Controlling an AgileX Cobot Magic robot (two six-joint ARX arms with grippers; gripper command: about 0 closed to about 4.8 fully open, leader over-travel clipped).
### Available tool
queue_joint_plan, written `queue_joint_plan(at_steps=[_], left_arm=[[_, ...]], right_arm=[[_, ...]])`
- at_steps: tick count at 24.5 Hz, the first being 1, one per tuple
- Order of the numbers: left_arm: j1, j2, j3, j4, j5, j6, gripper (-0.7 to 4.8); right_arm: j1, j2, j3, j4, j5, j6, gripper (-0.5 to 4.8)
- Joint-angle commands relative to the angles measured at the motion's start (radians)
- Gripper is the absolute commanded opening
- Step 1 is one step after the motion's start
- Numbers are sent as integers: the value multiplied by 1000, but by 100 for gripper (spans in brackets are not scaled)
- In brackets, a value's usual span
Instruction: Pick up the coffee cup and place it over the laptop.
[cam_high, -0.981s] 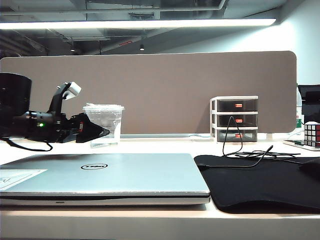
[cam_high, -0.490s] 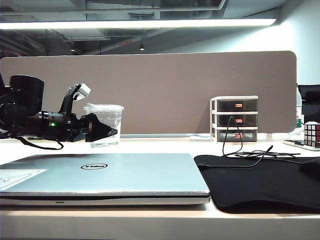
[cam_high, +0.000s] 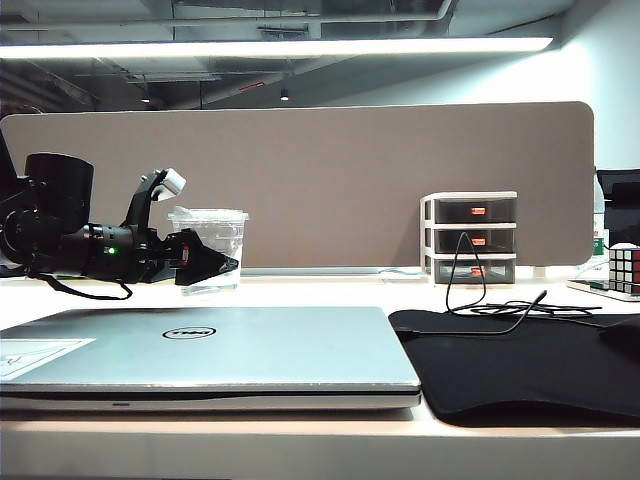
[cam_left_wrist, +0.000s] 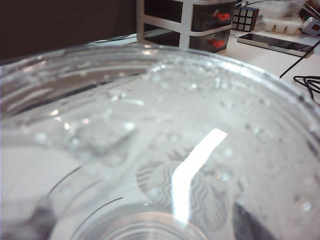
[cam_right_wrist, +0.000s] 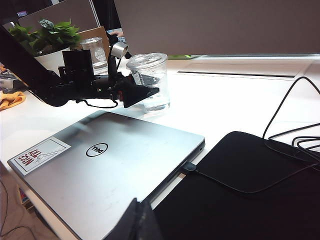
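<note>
While its jaws stand wide, the left gripper (cam_high: 225, 266) brackets the coffee cup (cam_high: 210, 248), contact unclear. Right gripper (cam_right_wrist: 137, 220) shut and empty above the laptop (cam_high: 200, 350). White table (cam_high: 320, 292), grey partition (cam_high: 330, 170) behind.

Clear plastic, brushed silver, matt black

The coffee cup (cam_high: 211, 249) is clear, glossy plastic, beaded with droplets and catching a bright glare; the laptop (cam_high: 205, 352) wears a smooth satin silver-grey lid with a paper sticker (cam_right_wrist: 39, 154); the left claw (cam_high: 222, 265) looks matt black plastic; the mat (cam_high: 520, 365) at lower right is dull black cloth on a smooth, pale counter (cam_high: 330, 290).
</note>
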Motion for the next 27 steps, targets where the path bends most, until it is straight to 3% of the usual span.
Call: queue_joint_plan(at_steps=[1, 13, 14, 16, 27], left_arm=[[0, -5, 3, 58, -8, 0, 479], [2, -5, 3, 64, -7, -34, 412], [3, -5, 3, 64, 3, -51, 287], [3, -5, 3, 64, 26, -51, 203], [5, -45, -14, 82, 82, -73, 215]], right_arm=[[0, -2, -5, 10, -2, -1, -6], [0, -2, -5, -10, -1, -1, -6], [0, -2, -5, -10, -1, -1, -6], [0, -2, -5, -10, -1, -1, -6], [0, -2, -5, -9, -2, -1, -6]])
